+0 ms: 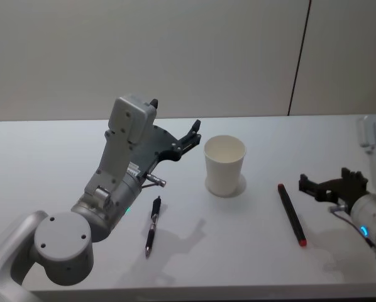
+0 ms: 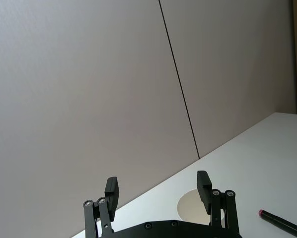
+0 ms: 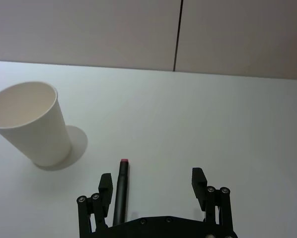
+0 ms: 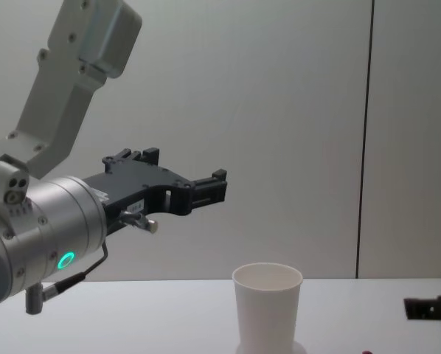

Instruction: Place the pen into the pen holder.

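**Both grippers open, pens flat on the table**

The white pen holder (image 1: 224,165) stands upright mid-table (image 1: 49,151). A red-tipped pen (image 1: 291,214) lies flat to its right, apart from it. The right gripper (image 3: 152,176) hangs low just beside that pen, fingers spread, holding nothing. The left gripper (image 2: 157,178) is raised left of the pen holder, spread wide and also holding nothing. A second pen (image 1: 153,225) lies front-left of the pen holder.

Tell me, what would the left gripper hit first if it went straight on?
Likely the grey wall: the open left gripper hangs well above the pen holder, so it should pass over that.
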You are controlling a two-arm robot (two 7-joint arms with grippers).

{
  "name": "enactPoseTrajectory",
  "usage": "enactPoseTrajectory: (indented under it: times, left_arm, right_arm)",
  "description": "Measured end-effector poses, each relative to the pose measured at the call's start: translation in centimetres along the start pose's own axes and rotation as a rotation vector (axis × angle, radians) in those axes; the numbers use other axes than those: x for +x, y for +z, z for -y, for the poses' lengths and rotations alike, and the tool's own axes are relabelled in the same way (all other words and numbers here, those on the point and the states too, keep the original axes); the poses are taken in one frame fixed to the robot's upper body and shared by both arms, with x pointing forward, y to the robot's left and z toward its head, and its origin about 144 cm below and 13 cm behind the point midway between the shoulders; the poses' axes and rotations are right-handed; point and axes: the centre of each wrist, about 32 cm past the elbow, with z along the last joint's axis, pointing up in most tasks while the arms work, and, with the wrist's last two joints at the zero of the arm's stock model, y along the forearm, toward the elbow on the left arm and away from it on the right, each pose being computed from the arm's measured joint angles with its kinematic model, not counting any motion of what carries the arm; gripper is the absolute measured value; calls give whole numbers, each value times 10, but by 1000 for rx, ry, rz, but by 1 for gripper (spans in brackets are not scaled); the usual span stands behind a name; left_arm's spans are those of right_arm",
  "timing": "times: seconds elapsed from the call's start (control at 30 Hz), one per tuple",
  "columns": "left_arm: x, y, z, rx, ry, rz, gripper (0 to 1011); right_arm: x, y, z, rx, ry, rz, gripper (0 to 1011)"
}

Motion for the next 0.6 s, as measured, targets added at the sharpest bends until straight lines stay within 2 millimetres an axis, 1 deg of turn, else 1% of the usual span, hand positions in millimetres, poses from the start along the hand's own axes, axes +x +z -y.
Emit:
enactPoseTrajectory:
  times: [0.23, 0.6]
  left_arm:
    - [0, 0, 0, 0, 0, 0, 1004]
    - [0, 0, 0, 0, 0, 0, 1004]
  right_arm:
    - [-16, -1, -5, -50, 4, 2, 1002]
    - [-36, 1, -17, -101, -12, 2, 1002]
